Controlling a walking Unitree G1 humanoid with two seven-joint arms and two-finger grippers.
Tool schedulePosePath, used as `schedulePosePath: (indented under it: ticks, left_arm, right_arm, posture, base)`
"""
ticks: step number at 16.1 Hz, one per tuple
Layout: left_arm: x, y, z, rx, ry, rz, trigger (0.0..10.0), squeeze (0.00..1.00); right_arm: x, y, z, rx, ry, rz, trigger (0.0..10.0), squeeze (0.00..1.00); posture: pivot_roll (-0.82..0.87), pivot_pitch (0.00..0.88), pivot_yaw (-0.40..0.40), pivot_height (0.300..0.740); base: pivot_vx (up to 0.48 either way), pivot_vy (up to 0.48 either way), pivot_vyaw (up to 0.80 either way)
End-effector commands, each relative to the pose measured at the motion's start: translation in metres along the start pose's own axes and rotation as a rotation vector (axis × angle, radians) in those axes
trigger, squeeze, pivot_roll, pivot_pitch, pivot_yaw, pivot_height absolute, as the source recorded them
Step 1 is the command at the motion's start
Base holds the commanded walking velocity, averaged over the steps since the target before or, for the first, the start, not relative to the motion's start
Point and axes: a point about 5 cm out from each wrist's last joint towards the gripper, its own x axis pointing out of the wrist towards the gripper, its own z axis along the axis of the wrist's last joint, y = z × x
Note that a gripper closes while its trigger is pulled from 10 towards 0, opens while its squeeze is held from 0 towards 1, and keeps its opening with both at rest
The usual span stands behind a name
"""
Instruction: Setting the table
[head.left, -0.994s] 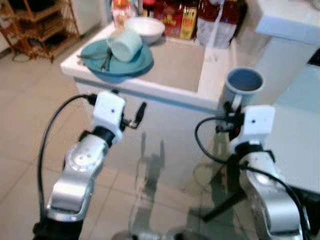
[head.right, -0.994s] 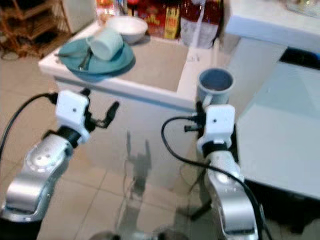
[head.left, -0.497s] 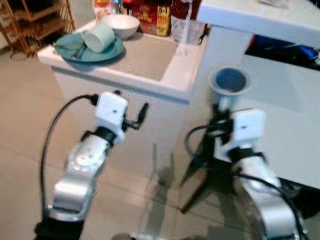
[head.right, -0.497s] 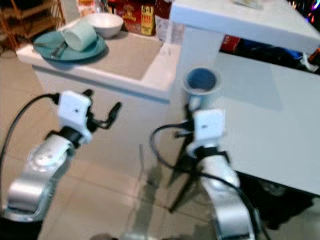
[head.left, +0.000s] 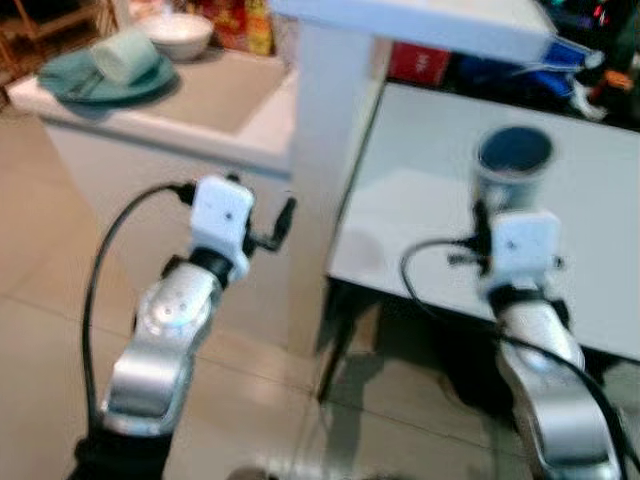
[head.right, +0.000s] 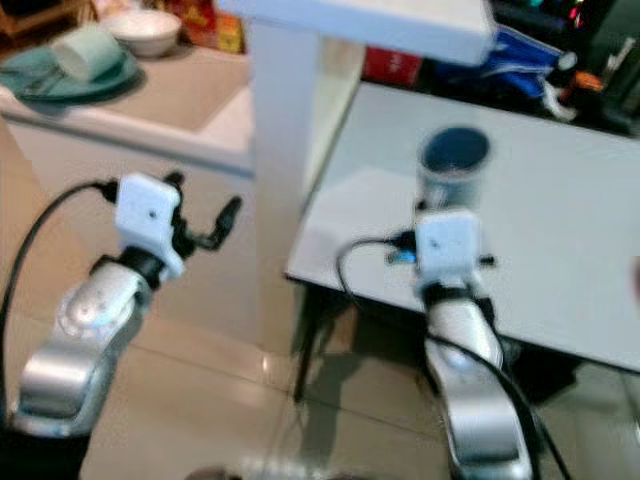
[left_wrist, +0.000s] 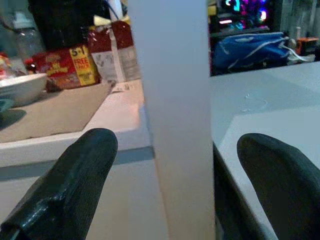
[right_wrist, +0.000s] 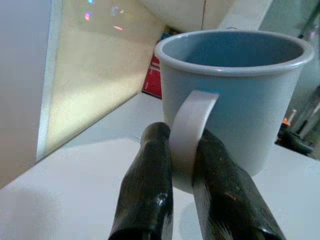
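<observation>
A blue-grey mug (right_wrist: 235, 95) stands upright in the air over the white table (head.left: 420, 200), a little in from its near edge. My right gripper (right_wrist: 182, 137) is shut on the mug's handle, with one black finger on each side of it. Seen from the head, the mug (head.left: 513, 165) rises just above the right wrist. My left gripper (head.left: 283, 218) is open and holds nothing; it hovers in front of a white post (left_wrist: 172, 100), to the left of the table.
At the far left a counter (head.left: 200, 115) carries a teal plate (head.left: 75, 80) with a pale mug (head.left: 122, 55) lying on it, and a white bowl (head.left: 178, 30). Food packets (left_wrist: 75, 62) stand behind. A white shelf (head.left: 420, 15) tops the post. Clutter lines the table's far edge.
The view has swung right, so the counter now lies far left and the white table is ahead. The right gripper still holds the mug, which now hangs over the table.
</observation>
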Motion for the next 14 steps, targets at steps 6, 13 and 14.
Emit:
schedulePosePath:
  ticks: [6,13,14]
  left_arm:
    - [0.007,-0.001,0.003,-0.008,-0.027,0.036,10.0,0.0]
    - [0.011,-0.003,0.005,-0.013,-0.042,0.012,10.0,0.0]
    - [0.011,-0.003,0.006,-0.013,-0.043,0.011,10.0,0.0]
  right_arm:
    - [0.014,-0.012,0.009,0.284,-0.003,-0.021,10.0,0.0]
    - [0.011,-0.008,0.02,0.375,-0.057,0.02,10.0,0.0]
    - [0.011,-0.008,0.02,0.38,-0.058,0.024,10.0,0.0]
  posture:
    - [0.03,0.072,-0.004,0.74]
    - [0.03,0.055,0.02,0.74]
    - [0.03,0.055,0.02,0.74]
  base:
    - [0.0,-0.48,0.0]
    - [0.0,-0.48,0.0]
    - [0.0,-0.48,0.0]
